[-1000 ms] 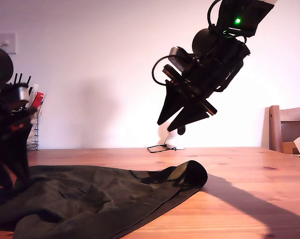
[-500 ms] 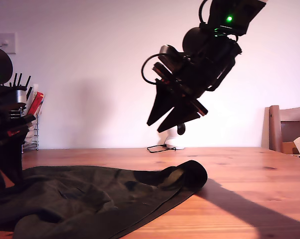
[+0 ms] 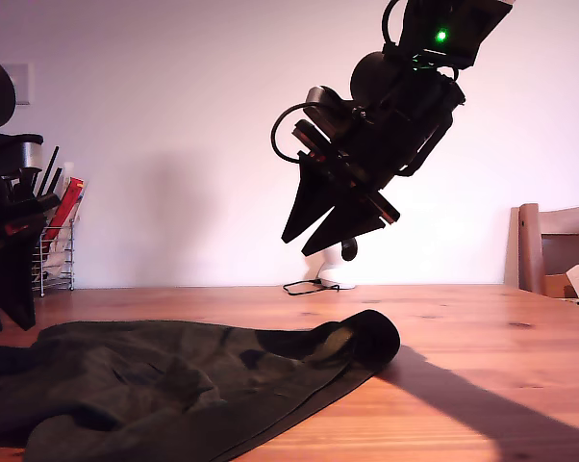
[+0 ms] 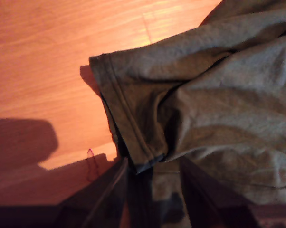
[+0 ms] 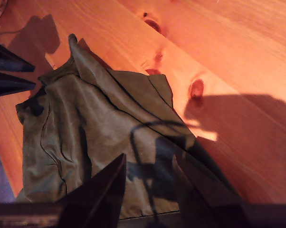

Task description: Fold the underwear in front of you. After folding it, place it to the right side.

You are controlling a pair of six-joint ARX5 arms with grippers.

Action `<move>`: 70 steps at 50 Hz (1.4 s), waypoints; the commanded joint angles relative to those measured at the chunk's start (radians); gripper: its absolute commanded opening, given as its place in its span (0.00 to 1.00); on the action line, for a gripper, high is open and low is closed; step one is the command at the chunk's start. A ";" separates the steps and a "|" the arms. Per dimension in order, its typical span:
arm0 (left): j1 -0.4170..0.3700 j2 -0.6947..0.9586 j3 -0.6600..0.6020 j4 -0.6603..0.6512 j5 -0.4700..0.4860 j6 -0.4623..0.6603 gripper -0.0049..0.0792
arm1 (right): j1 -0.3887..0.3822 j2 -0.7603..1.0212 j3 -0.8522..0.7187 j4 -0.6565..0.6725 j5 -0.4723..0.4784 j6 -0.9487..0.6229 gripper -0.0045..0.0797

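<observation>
Underwear [image 3: 174,385] spread wrinkled on the wooden table [image 3: 482,385], nearest the exterior view's left. Just above its hem, first gripper [image 4: 152,190] now lifted clear, jaws parted, empty. Farther back, second gripper [image 3: 333,217] raised high, barely moved, jaws open.

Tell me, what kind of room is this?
Probably a home dining room rather than a lab: a knotty pine table with a wooden chair beside it, a wire rack by a plain white wall, and dark olive underwear lying crumpled on the table.
</observation>
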 commanded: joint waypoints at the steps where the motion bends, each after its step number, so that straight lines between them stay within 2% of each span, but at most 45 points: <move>1: 0.006 0.016 -0.009 0.005 -0.002 -0.006 0.42 | 0.012 0.035 -0.015 0.004 -0.005 -0.002 0.38; 19: 0.023 0.061 -0.009 0.002 0.046 -0.015 0.42 | 0.020 0.035 -0.015 0.009 -0.004 -0.002 0.38; 30: 0.023 0.084 -0.009 0.056 0.058 -0.015 0.41 | 0.019 0.035 -0.015 0.009 -0.005 -0.002 0.38; 40: 0.023 0.086 -0.009 0.049 0.058 -0.013 0.28 | 0.021 0.035 -0.015 0.016 -0.004 -0.002 0.38; 43: 0.023 0.086 -0.009 0.049 0.062 -0.008 0.19 | 0.021 0.035 -0.015 0.022 -0.004 -0.001 0.38; 47: 0.023 0.086 -0.009 0.050 0.084 0.028 0.02 | 0.023 0.035 -0.015 0.031 -0.004 -0.001 0.38; 54: 0.023 0.083 -0.008 0.051 0.134 0.039 0.03 | 0.025 0.035 -0.015 0.051 -0.004 0.002 0.38; 60: 0.017 0.040 0.002 -0.003 0.205 0.039 0.03 | 0.026 0.035 -0.015 0.065 -0.004 0.002 0.38; 70: 0.010 -0.129 0.003 -0.096 0.211 0.039 0.03 | 0.026 0.035 -0.015 0.069 -0.004 0.002 0.38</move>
